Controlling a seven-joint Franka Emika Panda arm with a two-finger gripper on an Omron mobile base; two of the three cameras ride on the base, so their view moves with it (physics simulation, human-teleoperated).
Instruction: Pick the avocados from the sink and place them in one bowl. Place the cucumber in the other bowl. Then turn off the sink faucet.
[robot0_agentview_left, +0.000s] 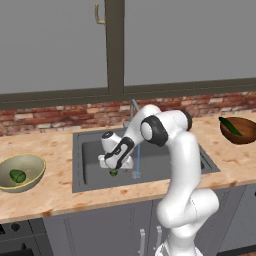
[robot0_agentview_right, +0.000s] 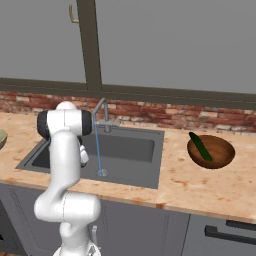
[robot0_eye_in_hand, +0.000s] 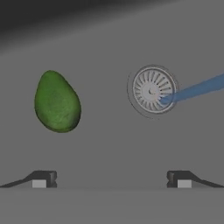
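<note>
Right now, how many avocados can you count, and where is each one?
2. One avocado lies inside the olive bowl on the counter left of the sink. The other avocado lies on the sink floor beside the drain, below the open end effector.

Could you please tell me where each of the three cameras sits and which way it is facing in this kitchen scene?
Left base view: behind the arm to its left, looking forward and down at the sink, olive bowl and brown bowl; the white arm rises at lower right.
Right base view: behind to its right, facing the sink and faucet; the arm rises at lower left.
Hand view: on the hand, looking down into the sink at an avocado and the drain; the open gripper shows at the bottom.
Both base views share the sink, water stream and brown bowl with the cucumber.
</note>
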